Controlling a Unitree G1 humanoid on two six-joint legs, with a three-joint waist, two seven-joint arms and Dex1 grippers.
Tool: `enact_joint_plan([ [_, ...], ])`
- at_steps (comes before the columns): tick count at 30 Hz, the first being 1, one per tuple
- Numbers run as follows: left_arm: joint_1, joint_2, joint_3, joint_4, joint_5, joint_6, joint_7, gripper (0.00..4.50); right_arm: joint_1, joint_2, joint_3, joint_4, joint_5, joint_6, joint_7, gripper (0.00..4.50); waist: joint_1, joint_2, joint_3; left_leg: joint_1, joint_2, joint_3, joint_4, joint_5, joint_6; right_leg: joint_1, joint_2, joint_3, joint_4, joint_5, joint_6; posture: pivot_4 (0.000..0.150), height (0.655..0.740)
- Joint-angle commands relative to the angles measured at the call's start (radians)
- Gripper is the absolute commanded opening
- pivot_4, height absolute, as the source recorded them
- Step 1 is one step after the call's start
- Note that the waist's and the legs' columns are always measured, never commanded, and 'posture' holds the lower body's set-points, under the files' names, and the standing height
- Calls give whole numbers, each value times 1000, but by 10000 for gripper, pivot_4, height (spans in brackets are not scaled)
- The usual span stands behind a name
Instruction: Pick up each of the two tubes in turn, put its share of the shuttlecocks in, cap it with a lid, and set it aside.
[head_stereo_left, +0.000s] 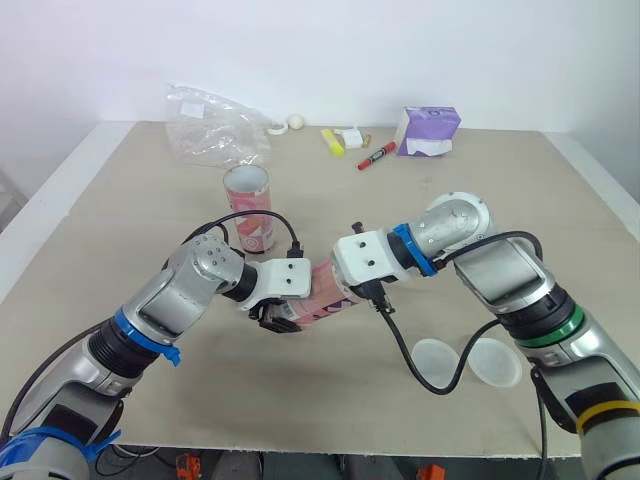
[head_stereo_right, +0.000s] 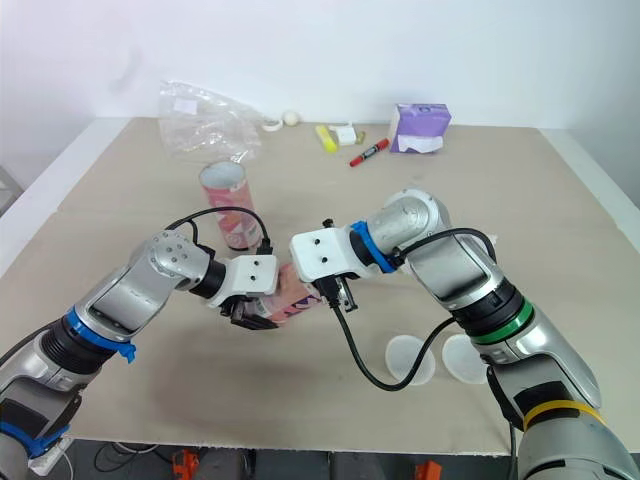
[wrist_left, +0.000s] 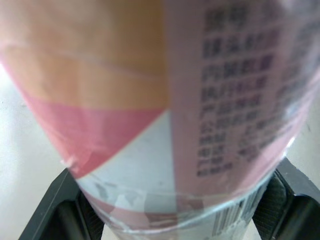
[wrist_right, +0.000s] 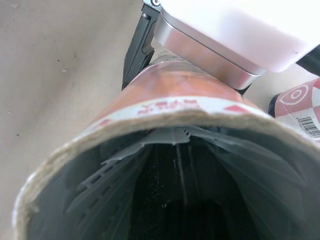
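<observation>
Two robot arms are meeting over the middle of a beige bench (head_stereo_left: 110, 230) that is standing against a plain white wall (head_stereo_left: 400, 50). The left gripper (head_stereo_left: 278, 315) is clamping a pink and white tube (head_stereo_left: 320, 303), holding it on its side just above the surface at the centre of the frame; in the left wrist view its black fingers (wrist_left: 287, 200) are pressing both flanks of the printed cardboard. The right gripper (head_stereo_left: 338, 298) is sitting at the tube's open mouth, and it is closed. White shuttlecock feathers (wrist_right: 165, 137) are lining the inside of that tube. A second tube (head_stereo_left: 248, 208) is standing upright, open end up, just above and left of centre, apart from both arms. Two translucent white lids (head_stereo_left: 437, 364) are lying flat side by side at the lower right, under the right arm. Along the top of the frame, near the wall, a crumpled clear plastic bag (head_stereo_left: 212, 125) is resting at the upper left, with a small white ball (head_stereo_left: 296, 121), a yellow highlighter (head_stereo_left: 332, 141), a red marker (head_stereo_left: 376, 157) and a purple pack (head_stereo_left: 428, 130) running rightward from it.
</observation>
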Motion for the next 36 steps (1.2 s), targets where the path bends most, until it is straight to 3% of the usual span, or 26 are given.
enact_joint_plan([
  [1,7,-23,-17,-33,-5,-11,16,32719,13,30,39,13,-9,6,19,500,-6,0,0,0,0,0,0,0,0,0,0,0,0,0,0,1500,7400],
  [8,19,-11,-8,-30,-4,-24,16,32719,-19,-84,-174,-79,124,117,55,500,-1,1,1,-4,-1,0,0,1,1,-2,-1,0,-1,0,1,1500,7400],
  [15,23,-9,-2,-3,-3,-66,14,32719,65,-248,-402,-195,303,269,45,500,19,2,1,-8,-2,-1,-2,0,1,-4,-2,0,-2,-3,3,1500,7400],
  [19,43,-57,36,25,-54,-100,29,32719,260,-374,-609,-220,373,336,25,500,31,1,2,-9,-2,-1,-2,0,1,-4,-2,-1,-2,-4,2,1500,7400],
  [24,106,-182,121,57,-180,-211,46,32719,490,-425,-775,-293,437,385,-27,500,24,1,2,-11,-2,0,-2,0,0,-5,-3,0,-3,-4,3,1500,7400],
  [29,197,-281,153,110,-269,-362,45,32719,698,-433,-848,-357,436,369,-71,500,18,1,2,-11,-1,0,-3,-1,2,-6,-2,-1,-3,-3,6,1500,7400],
  [36,207,-376,147,319,-225,-577,110,32719,834,-449,-869,-360,424,324,-98,500,20,0,3,-10,-2,1,1,0,1,-4,-2,0,-3,-2,3,1500,7400],
])
